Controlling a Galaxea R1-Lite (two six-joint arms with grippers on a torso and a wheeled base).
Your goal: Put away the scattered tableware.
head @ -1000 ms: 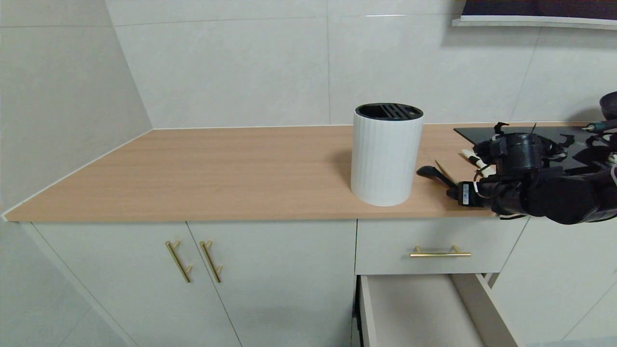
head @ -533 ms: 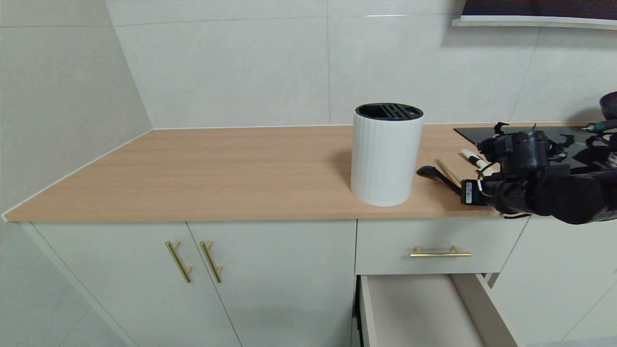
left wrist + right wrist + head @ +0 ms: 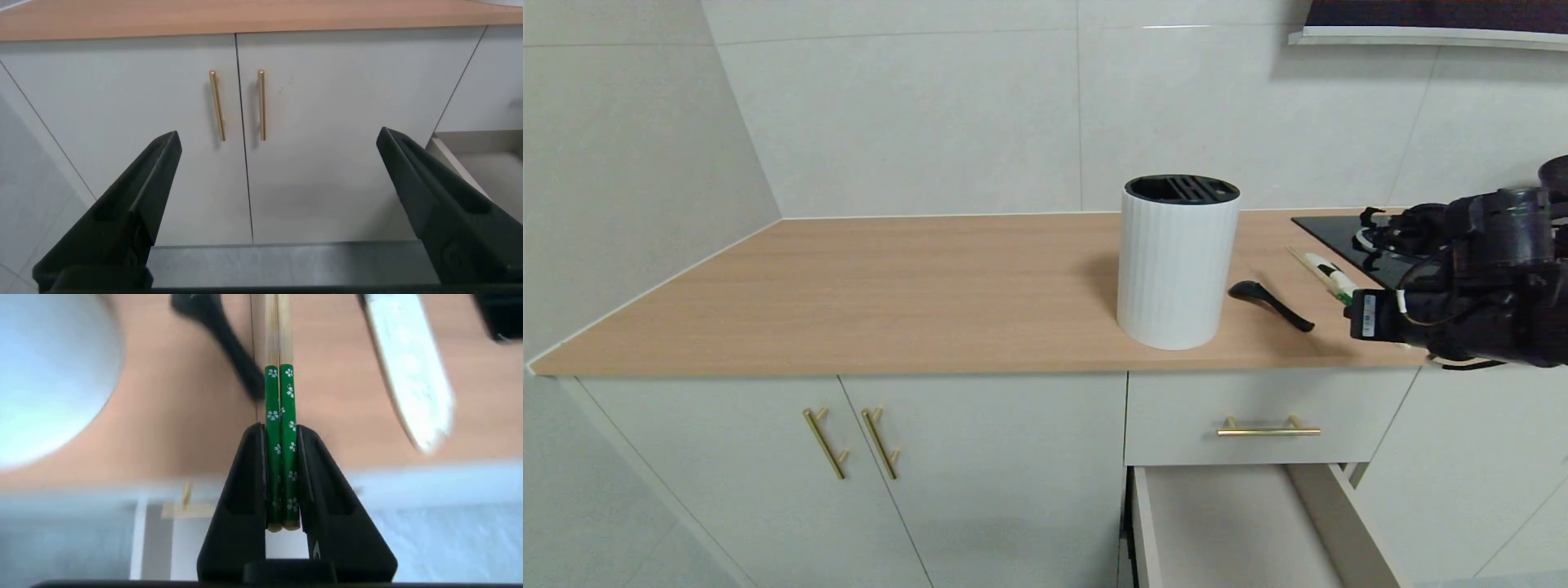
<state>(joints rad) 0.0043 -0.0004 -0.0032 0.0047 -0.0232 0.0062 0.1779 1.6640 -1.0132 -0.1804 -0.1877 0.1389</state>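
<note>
My right gripper is shut on a pair of wooden chopsticks with green flowered ends, and holds them above the counter's right end. In the head view the right gripper sits right of the black spoon, with the chopsticks pointing away from it. A white knife lies beside them; the white knife and black spoon rest on the wood. The white ribbed utensil holder stands left of the spoon. My left gripper hangs open before the cabinet doors.
A drawer stands open below the counter's right part, under a shut drawer with a gold handle. A black hob lies at the far right of the wooden counter. Tiled walls close the back and left.
My right arm has moved right and risen, carrying the chopsticks off the counter. The black spoon now lies fully uncovered. The holder and knife stay put.
</note>
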